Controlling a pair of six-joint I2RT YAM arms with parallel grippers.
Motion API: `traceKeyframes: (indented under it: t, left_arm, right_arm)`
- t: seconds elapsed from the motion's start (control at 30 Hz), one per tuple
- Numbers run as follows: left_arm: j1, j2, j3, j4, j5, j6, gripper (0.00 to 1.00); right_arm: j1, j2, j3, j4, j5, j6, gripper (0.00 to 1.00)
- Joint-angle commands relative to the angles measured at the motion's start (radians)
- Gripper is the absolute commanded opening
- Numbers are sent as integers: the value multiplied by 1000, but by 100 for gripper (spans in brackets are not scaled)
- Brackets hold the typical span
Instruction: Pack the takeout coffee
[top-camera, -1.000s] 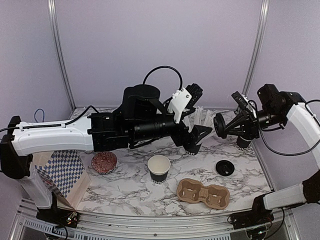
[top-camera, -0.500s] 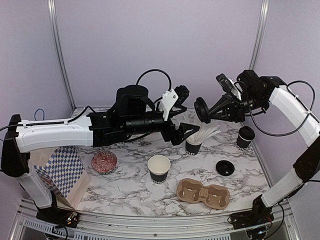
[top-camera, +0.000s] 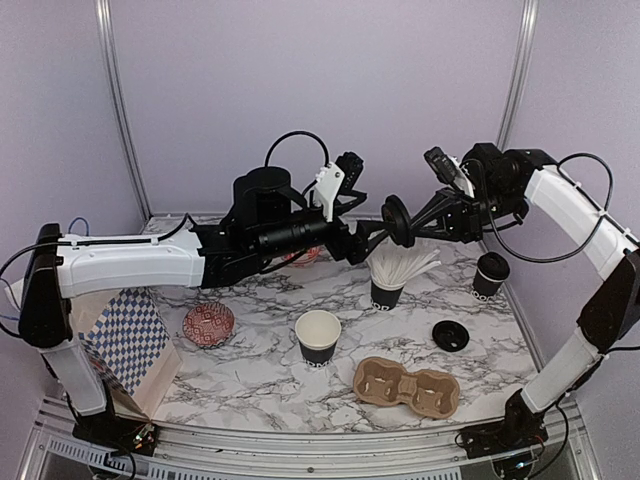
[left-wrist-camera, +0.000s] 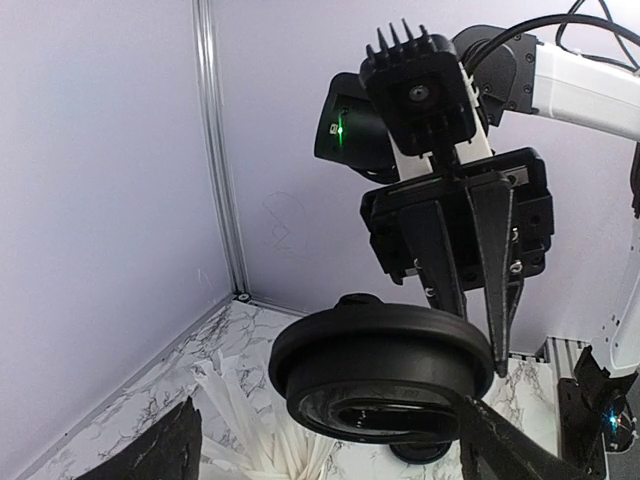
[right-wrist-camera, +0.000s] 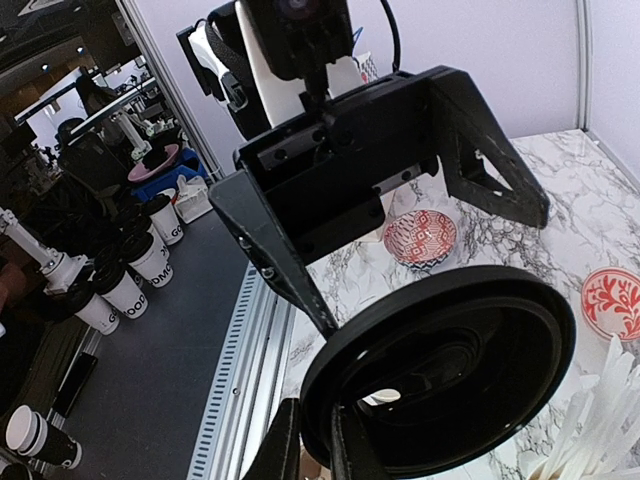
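A round black lid (top-camera: 396, 220) hangs in the air above the table's back middle, with my right gripper (top-camera: 412, 226) shut on its rim. The right wrist view shows that gripper (right-wrist-camera: 322, 410) pinching the lid (right-wrist-camera: 440, 370) at its lower left edge. My left gripper (top-camera: 376, 233) is open and faces the lid, its fingertips just short of it. The lid (left-wrist-camera: 385, 365) shows just beyond that gripper's (left-wrist-camera: 328, 405) fingers in the left wrist view. An open black cup (top-camera: 318, 335) stands mid-table. A lidded cup (top-camera: 490, 274) stands far right, and a second lid (top-camera: 450, 336) lies near it.
A black cup of white sticks (top-camera: 388, 285) stands right under the two grippers. The brown two-hole carrier tray (top-camera: 406, 387) lies at the front. A red patterned bowl (top-camera: 208, 324) and a checkered box (top-camera: 125, 340) sit on the left. Another red dish (top-camera: 300, 258) peeks out behind the left arm.
My right arm has lifted the lid up and to the left, away from the lidded cup. My left gripper has moved and turned to meet it, and the lid now sits just beyond its open fingers.
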Motion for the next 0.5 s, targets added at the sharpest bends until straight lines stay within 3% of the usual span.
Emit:
traceKeyframes:
  t: [0.0,0.47]
  left_arm:
    - [5,39,41,86,99,-22,89]
    - [6,87,41,144,182,-63,82]
  right_arm:
    - [11,-10,51,-14,-22,7,11]
    - [13,-7,56,-10,-20,21,11]
